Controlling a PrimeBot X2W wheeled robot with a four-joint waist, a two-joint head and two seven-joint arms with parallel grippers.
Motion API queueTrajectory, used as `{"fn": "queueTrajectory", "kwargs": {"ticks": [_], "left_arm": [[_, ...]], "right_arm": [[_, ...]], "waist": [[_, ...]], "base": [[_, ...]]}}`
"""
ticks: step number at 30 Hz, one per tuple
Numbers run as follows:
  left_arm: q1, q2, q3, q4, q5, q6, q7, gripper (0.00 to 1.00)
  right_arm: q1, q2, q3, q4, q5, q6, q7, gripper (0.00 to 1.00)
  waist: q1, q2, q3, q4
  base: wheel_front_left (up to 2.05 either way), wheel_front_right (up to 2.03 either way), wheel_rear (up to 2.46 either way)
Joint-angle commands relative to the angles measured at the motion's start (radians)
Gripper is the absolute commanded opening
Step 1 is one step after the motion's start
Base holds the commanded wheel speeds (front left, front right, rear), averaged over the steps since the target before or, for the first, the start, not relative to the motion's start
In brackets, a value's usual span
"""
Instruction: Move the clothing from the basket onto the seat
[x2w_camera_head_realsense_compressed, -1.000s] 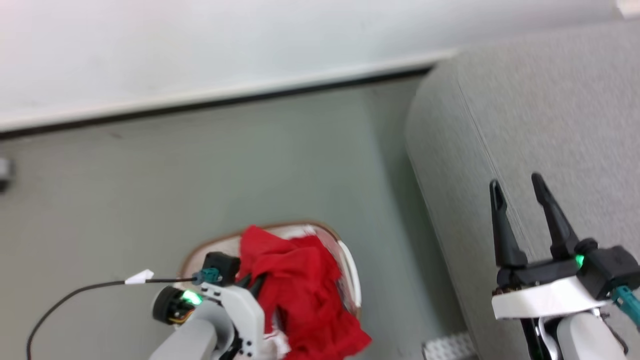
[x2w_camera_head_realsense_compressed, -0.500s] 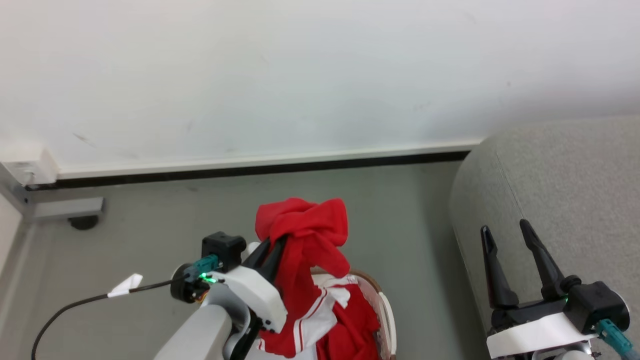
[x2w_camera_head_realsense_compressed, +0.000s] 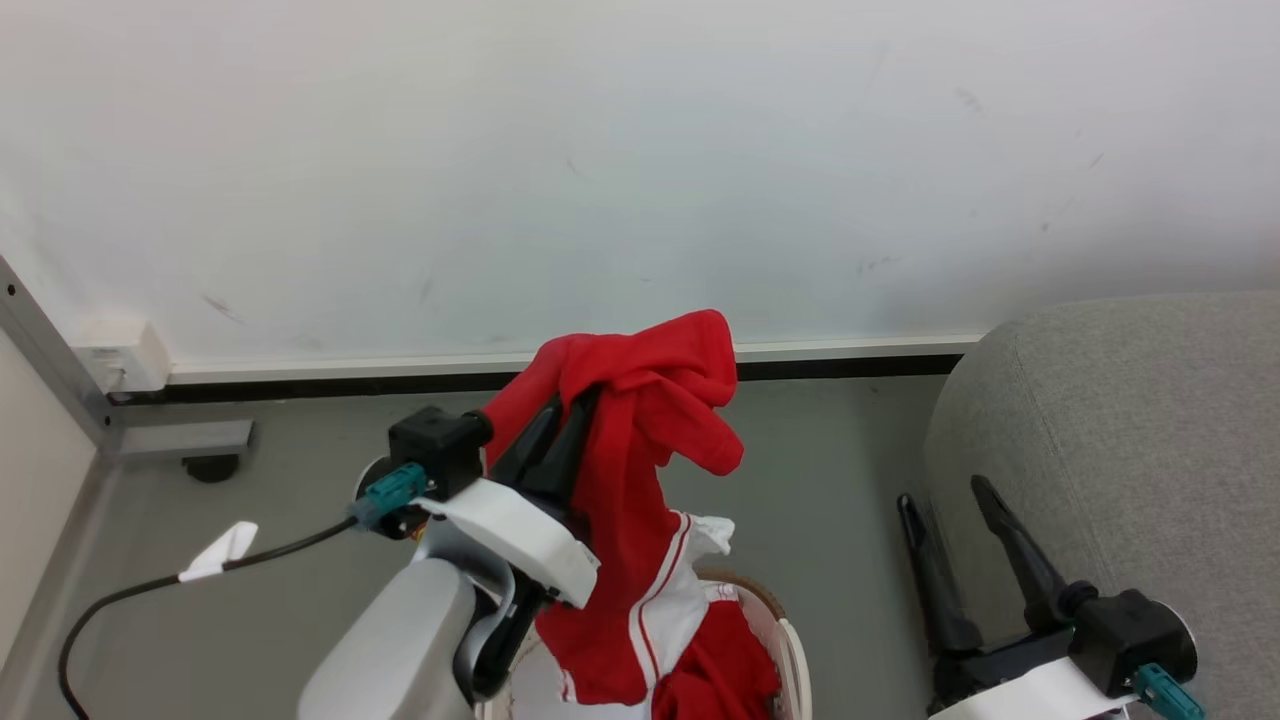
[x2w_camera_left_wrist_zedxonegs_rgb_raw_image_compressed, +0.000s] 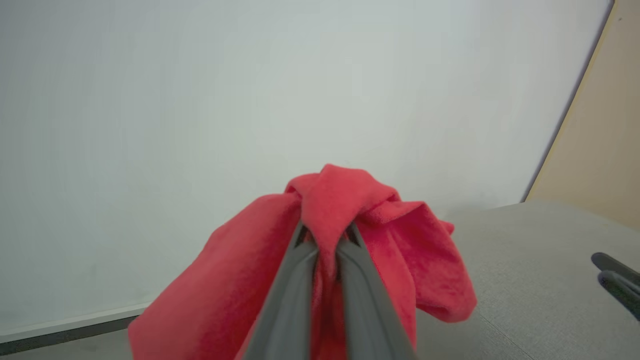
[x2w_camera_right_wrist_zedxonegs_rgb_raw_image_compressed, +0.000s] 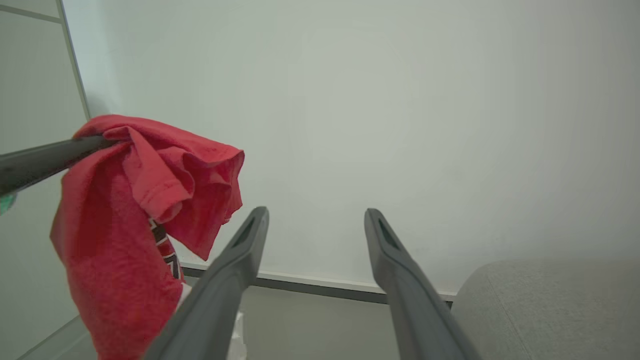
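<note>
My left gripper (x2w_camera_head_realsense_compressed: 572, 402) is shut on the clothing (x2w_camera_head_realsense_compressed: 650, 400), a bright red garment bunched over its fingertips and hanging down with a white, red-striped panel. Its lower end trails into the basket (x2w_camera_head_realsense_compressed: 792, 655), whose brown-rimmed white edge shows at the bottom. More red fabric lies inside. In the left wrist view the fingers (x2w_camera_left_wrist_zedxonegs_rgb_raw_image_compressed: 295, 270) pinch the clothing (x2w_camera_left_wrist_zedxonegs_rgb_raw_image_compressed: 395, 235), with the grey seat (x2w_camera_left_wrist_zedxonegs_rgb_raw_image_compressed: 525, 260) beyond. My right gripper (x2w_camera_head_realsense_compressed: 943, 493) stands open beside the seat (x2w_camera_head_realsense_compressed: 1130, 430), its jaws wide apart and holding nothing (x2w_camera_right_wrist_zedxonegs_rgb_raw_image_compressed: 316, 214). The right wrist view has the clothing (x2w_camera_right_wrist_zedxonegs_rgb_raw_image_compressed: 125, 210) at left.
A white wall (x2w_camera_head_realsense_compressed: 640, 150) with a dark baseboard (x2w_camera_head_realsense_compressed: 300, 385) stands close behind. Grey floor (x2w_camera_head_realsense_compressed: 830, 480) separates basket and seat. A metal frame with a caster (x2w_camera_head_realsense_compressed: 205, 450) sits at the left, and a black cable (x2w_camera_head_realsense_compressed: 200, 570) trails from my left wrist.
The head camera has tilted up toward the wall. My left gripper has lifted the red garment up out of the basket. The right gripper stays open by the seat.
</note>
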Motion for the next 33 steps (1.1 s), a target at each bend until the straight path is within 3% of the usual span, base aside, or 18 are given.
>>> {"fn": "queueTrajectory", "kwargs": {"ticks": [1, 13, 21, 33], "left_arm": [[0.014, 0.009, 0.003, -0.015, -0.001, 0.005, 0.002, 0.0], [0.033, 0.023, -0.004, -0.093, -0.011, 0.018, 0.014, 0.0], [0.01, 0.015, -0.034, -0.116, -0.009, 0.005, 0.018, 0.0], [0.021, -0.029, -0.149, -0.142, -0.024, -0.015, 0.038, 0.0]], "right_arm": [[0.006, -0.004, 0.001, 0.002, 0.012, -0.002, 0.0, 1.0], [-0.001, -0.003, 0.047, 0.021, 0.025, -0.002, 0.001, 1.0], [-0.055, -0.04, 0.203, 0.077, 0.06, -0.002, 0.001, 1.0], [-0.227, -0.1, 0.5, 0.331, 0.212, -0.002, 0.0, 1.0]], "waist": [[0.0002, -0.0001, 0.0, -0.001], [0.0002, -0.0001, 0.008, 0.006], [0.0002, -0.0001, 0.014, 0.045], [0.0002, -0.0001, 0.003, 0.16]], "base": [[0.0, 0.0, 0.0], [0.0, 0.0, 0.0], [0.0, 0.0, 0.0], [0.0, 0.0, 0.0]]}}
